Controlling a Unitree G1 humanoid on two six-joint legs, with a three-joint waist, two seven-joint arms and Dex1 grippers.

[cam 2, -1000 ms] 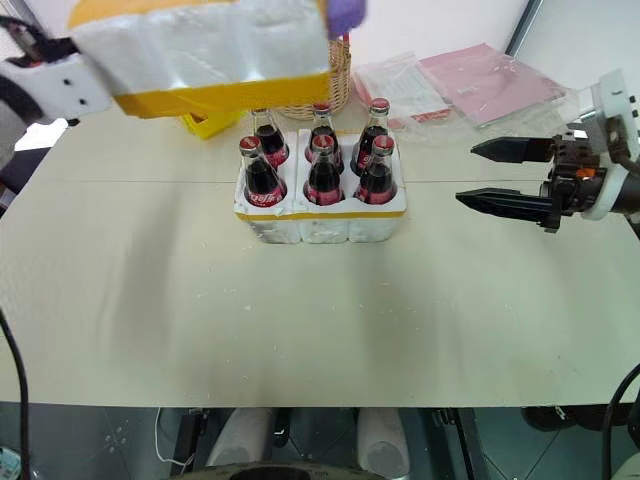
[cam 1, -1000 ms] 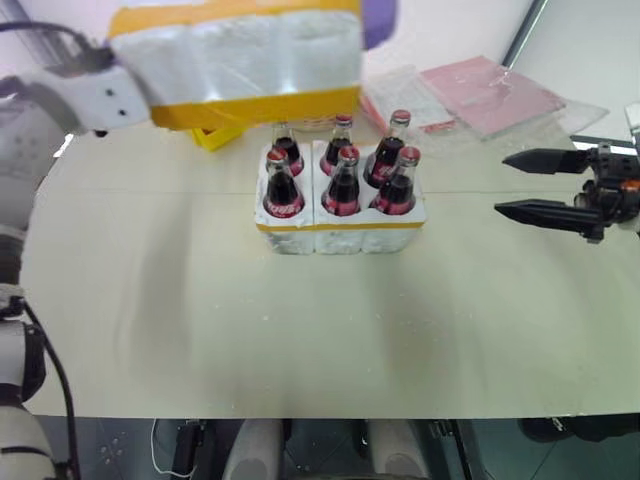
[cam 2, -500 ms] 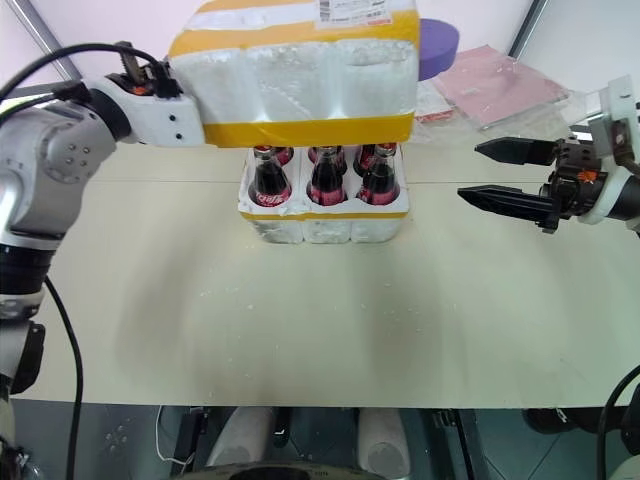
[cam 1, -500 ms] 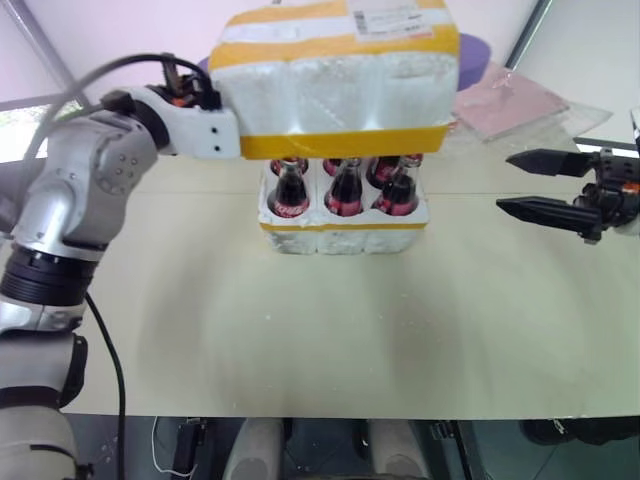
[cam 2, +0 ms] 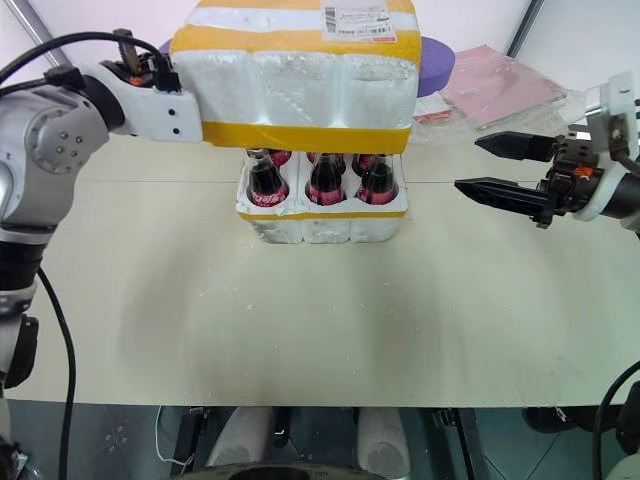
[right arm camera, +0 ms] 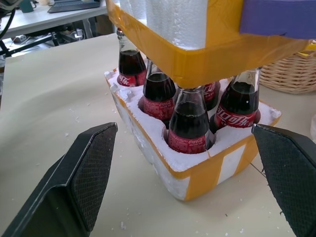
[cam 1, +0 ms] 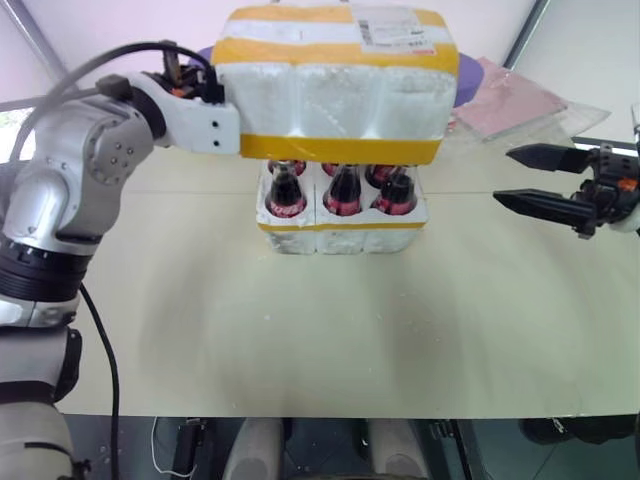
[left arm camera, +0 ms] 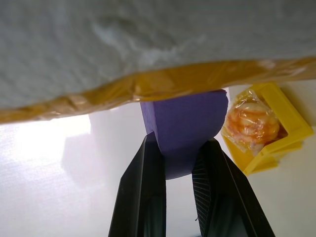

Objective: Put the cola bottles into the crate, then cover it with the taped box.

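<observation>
From the head camera, the left gripper point(cam 1: 215, 85) holds the taped box point(cam 1: 340, 85) out to its own right, above the crate point(cam 1: 340, 228), so that the box's lower yellow band hides the caps of the cola bottles point(cam 1: 342, 192) standing in the wells. The right gripper point(cam 1: 520, 178) hangs level off to the crate's right, well apart from it, its two black fingers spread wide with nothing between them and pointing toward the crate. In the left wrist view, the left gripper's fingers point(left arm camera: 143, 197) are clamped on a purple block point(left arm camera: 183, 131) fixed to the taped box's side, the white foam and its yellow tape edge sitting just past the fingertips; beyond and to one side lies a yellow tray point(left arm camera: 276, 133) with a wrapped orange item. In the right wrist view, the crate stands straight ahead of the parted fingers point(right arm camera: 79, 177), bottles upright in their wells, the taped box hovering just above their necks, and a wicker basket point(right arm camera: 291, 71) behind.
</observation>
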